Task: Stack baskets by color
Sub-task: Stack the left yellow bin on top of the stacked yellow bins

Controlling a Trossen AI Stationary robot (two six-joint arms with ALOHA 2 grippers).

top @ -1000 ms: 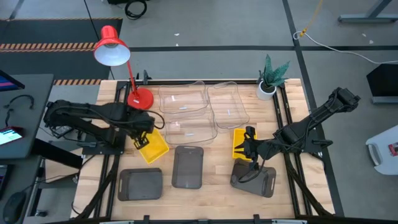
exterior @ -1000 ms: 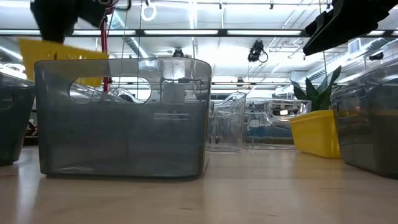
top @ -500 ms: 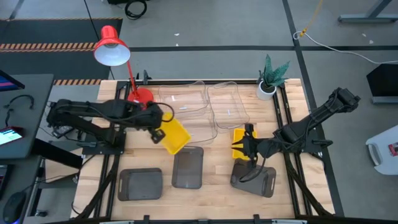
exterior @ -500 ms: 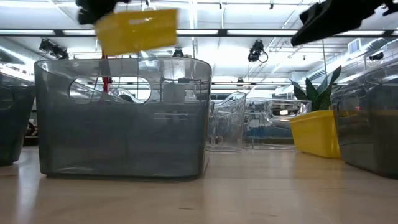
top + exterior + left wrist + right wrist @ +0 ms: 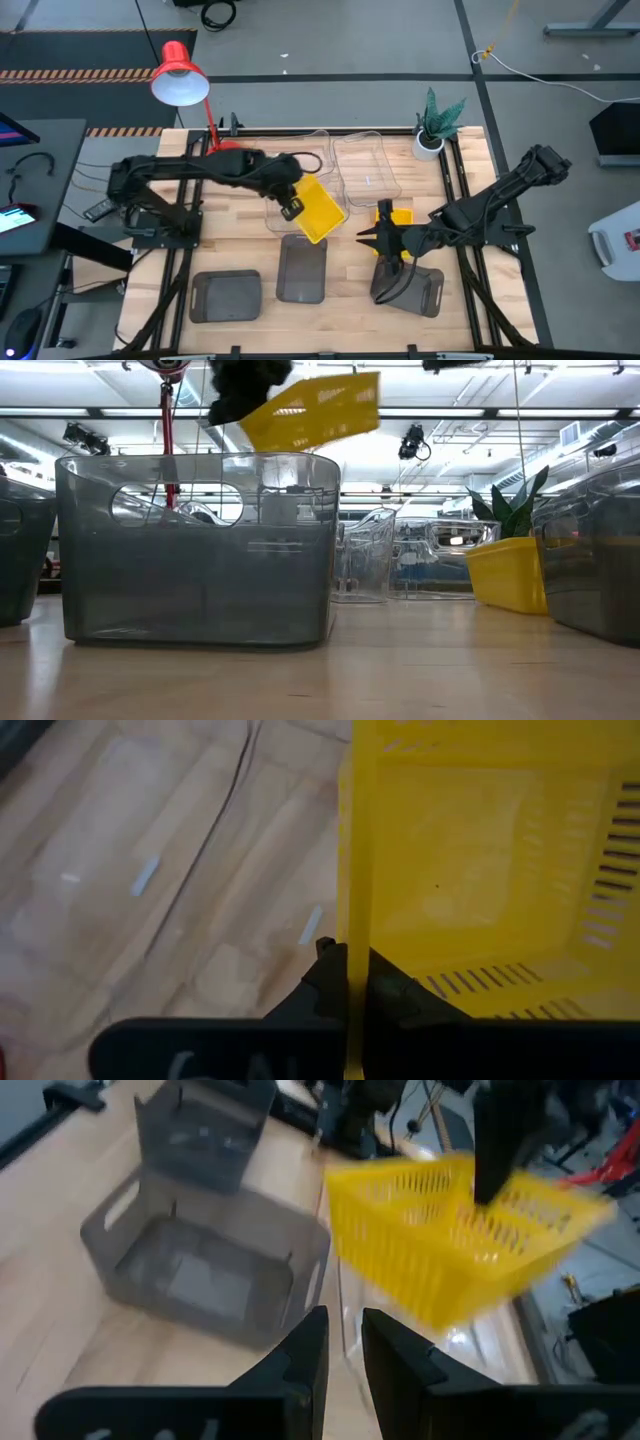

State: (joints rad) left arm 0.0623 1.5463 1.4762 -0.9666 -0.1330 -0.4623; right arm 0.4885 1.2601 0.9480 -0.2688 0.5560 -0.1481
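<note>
Over the wooden counter (image 5: pixel 340 285), the left pincer (image 5: pixel 291 207), clenched on one wall of a tilted yellow basket (image 5: pixel 320 210), holds it airborne near the right pincer (image 5: pixel 372 240), slightly parted and empty, risking collision.

L gripper (image 5: pixel 292 207) carried yellow basket (image 5: pixel 320 210) from beside red lamp (image 5: pixel 180 75) base out over mid-table, now tilted, airborne. R gripper (image 5: pixel 376 238) shifted slightly toward it.
</note>
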